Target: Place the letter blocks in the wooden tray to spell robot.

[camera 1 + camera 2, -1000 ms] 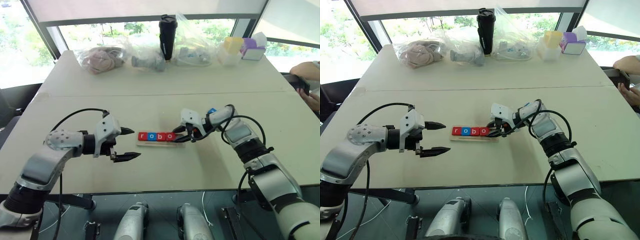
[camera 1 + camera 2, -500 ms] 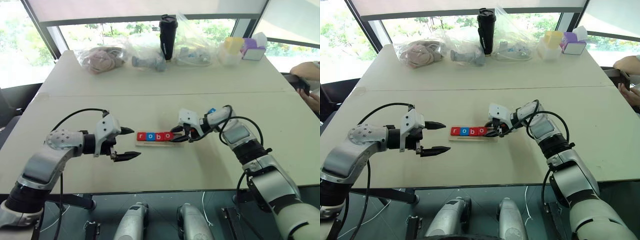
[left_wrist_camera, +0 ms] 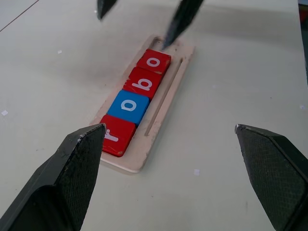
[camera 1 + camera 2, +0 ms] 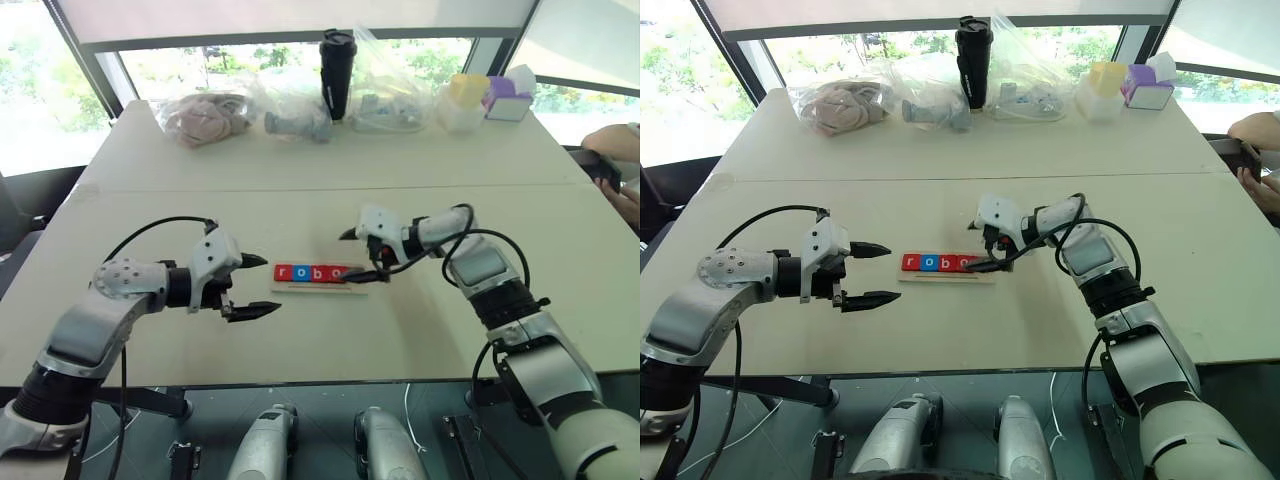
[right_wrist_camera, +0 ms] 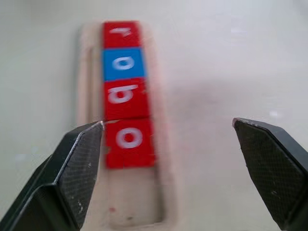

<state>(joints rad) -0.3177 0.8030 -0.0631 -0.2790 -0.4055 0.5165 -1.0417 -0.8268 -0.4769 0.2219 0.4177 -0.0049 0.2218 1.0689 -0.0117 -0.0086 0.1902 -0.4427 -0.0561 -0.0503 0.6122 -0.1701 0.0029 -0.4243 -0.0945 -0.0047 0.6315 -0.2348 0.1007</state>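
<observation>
Four tiles are down in the tray (image 3: 163, 103): red r (image 3: 114, 136), blue o (image 3: 128, 106), red b (image 3: 144, 84), red o (image 3: 154, 61), packed touching from the left end of the slot. That spells "robo", so I'm on the last step, the t. The slot's right end is bare wood, one tile's worth.

Right gripper (image 4: 361, 255) hangs just over that empty end with its jaws wide apart and nothing between them. Left gripper (image 4: 256, 287) hovers just left of the tray, jaws also spread, empty.

The catch: I can't spot the fifth tile on the table (image 4: 300, 170) from any camera. There's a speck of blue on the right forearm, but it could be part of the arm (too small to tell). So the next move, as I read it, is finding the t first, then a pinch by its edges and a drop flush against the last o.

The table is two pale tops butted together, with bags (image 4: 205, 115), a black tumbler (image 4: 336, 58) and pastel boxes (image 4: 480, 95) along the far edge under big windows. Someone's hand (image 4: 1252, 130) is at the right edge.
</observation>
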